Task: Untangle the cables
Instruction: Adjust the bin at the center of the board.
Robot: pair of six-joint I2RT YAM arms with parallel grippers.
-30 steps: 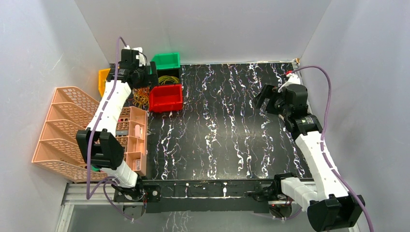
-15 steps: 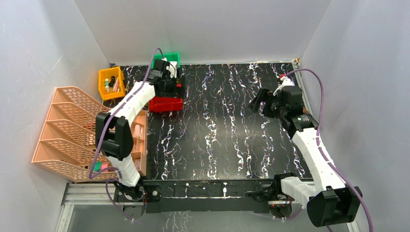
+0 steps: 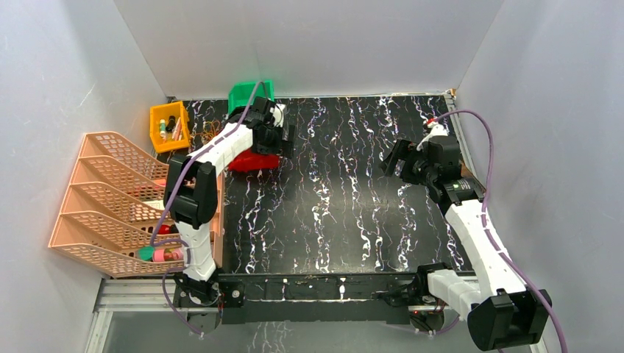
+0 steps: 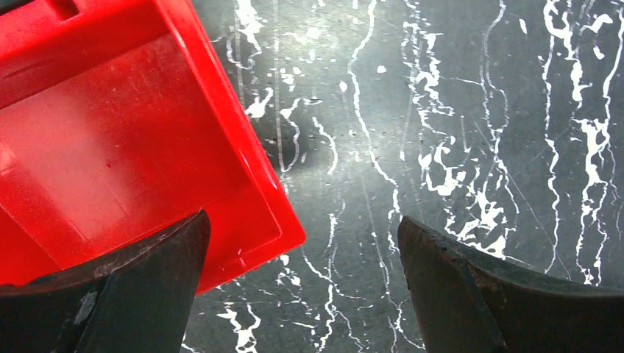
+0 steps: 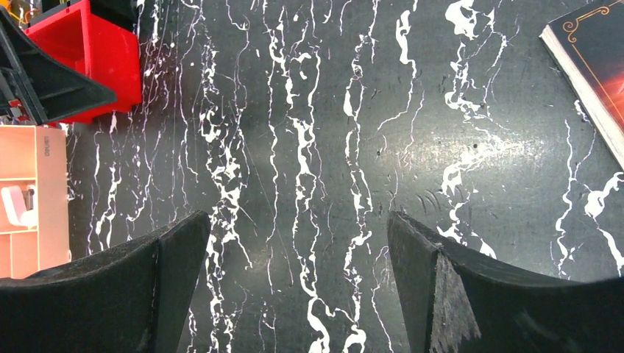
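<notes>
Black white-veined surface (image 3: 338,213), walled by pale grey panels, seen from above.

Far left: a peach file rack (image 3: 96,198) stands at the surface edge, with a small orange bin (image 3: 168,125) of oddments beyond it. Just right of that bin lie the cables (image 3: 208,133), a thin yellow and orange-red bundle at the far left, partly hidden by the left arm. No claw touches them.

Next come a green bin (image 3: 246,95) at the far edge and a red bin (image 3: 250,160) nearer. The left claw (image 4: 302,224) hangs over the red bin's right corner with its jaws wide apart and nothing between them.

Right of centre, the right claw (image 5: 298,220) hovers over bare surface, likewise spread and empty, well apart from the cables. A book (image 5: 596,59) lies at the right edge of its view.

Step in hand, as judged: the approach, as untangling has not begun.

The next move calls for bringing a claw across to the bundle, pinching a single loop and drawing it clear while the rest stays put.

In the way: the two bins flank the bundle on its right, the orange bin crowds its left, and the strands are thread-thin, so a clean pinch may be hard.
</notes>
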